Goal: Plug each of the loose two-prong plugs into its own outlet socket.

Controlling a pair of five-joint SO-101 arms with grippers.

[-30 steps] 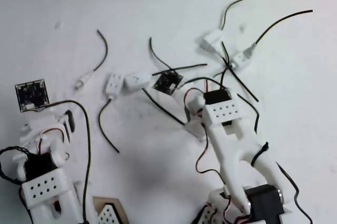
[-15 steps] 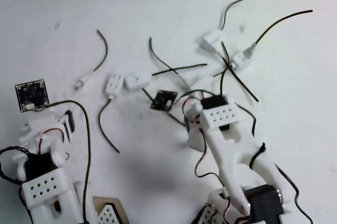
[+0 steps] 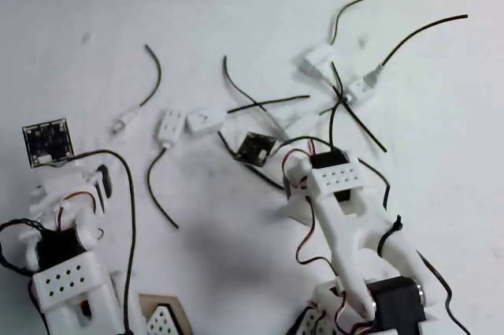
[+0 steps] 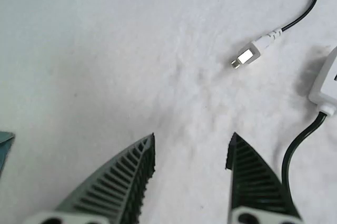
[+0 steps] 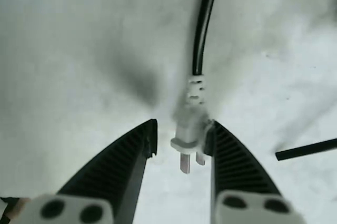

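A white two-prong plug point(image 5: 189, 134) on a black cord lies between the fingers of my right gripper point(image 5: 181, 132), prongs toward the wrist. It touches one finger and a gap remains at the other. In the high view this plug point(image 3: 302, 124) lies just left of the right arm. My left gripper point(image 4: 192, 142) hangs open over bare table at the near left, holding nothing. Beyond it lie a small white plug point(image 4: 245, 55) and a white outlet socket point(image 4: 326, 76). Two sockets point(image 3: 172, 124) point(image 3: 205, 120) sit side by side mid-table. Another socket point(image 3: 317, 59) and a corded white connector point(image 3: 362, 87) lie at the back right.
Loose black cords cross the middle and back right of the table. A small black square board point(image 3: 256, 148) lies near the right arm, and a second board point(image 3: 47, 142) sits at the left. A brown-edged piece point(image 3: 161, 315) lies at the front edge.
The right arm has drawn back toward the front right. The black square board slid toward the front, then slightly right. The left arm has not moved.
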